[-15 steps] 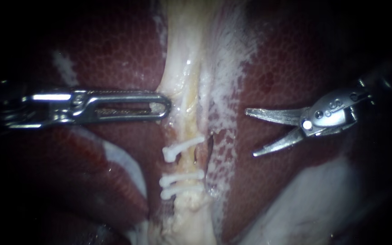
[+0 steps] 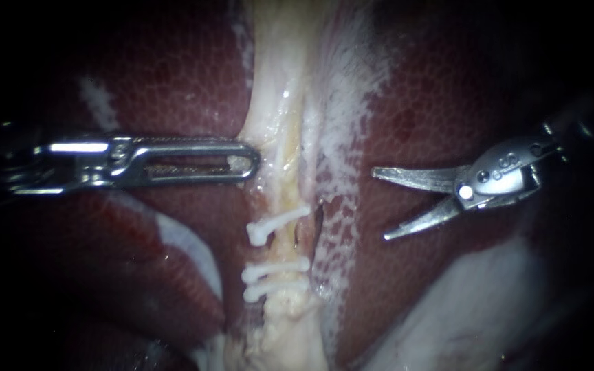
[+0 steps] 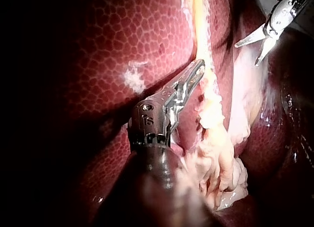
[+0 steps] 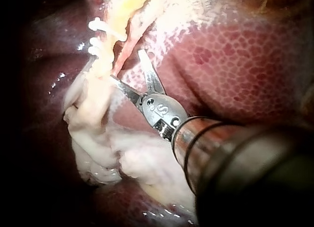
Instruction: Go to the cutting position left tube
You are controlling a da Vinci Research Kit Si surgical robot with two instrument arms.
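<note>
**Sam:** Where is the tube we have to cut?

**Mia:** The soft, pale yellow left tube (image 2: pixel 289 245) runs down the middle, on the dark red spotty liver (image 2: pixel 173 82). Three small white plastic clips (image 2: pixel 276 223) sit across it, one higher up and two close together lower down. The bare bit between them looks like the place to cut.

**Sam:** Why is the shiny metal left instrument (image 2: pixel 250 161) there?

**Mia:** Its long claw with the slot looks closed on the edge of the wide pale band of tissue (image 2: pixel 269 103), just above the clips. I think it pulls the band sideways so the tube is tight and easy to see.

**Sam:** And the cutter?

**Mia:** That is the silver right instrument with two thin blades (image 2: pixel 379 203). Its claw is wide open and holds nothing. It hangs over the liver, apart from the tube, with its blades pointing at it.

**Sam:** Why open?

**Mia:** I think it is so the tube can slide in between the blades. It needs to go across to the bare bit. It must be careful, because a thin pink strand (image 4: pixel 128 45) lies just beside the tube, and the clips are close.
</note>
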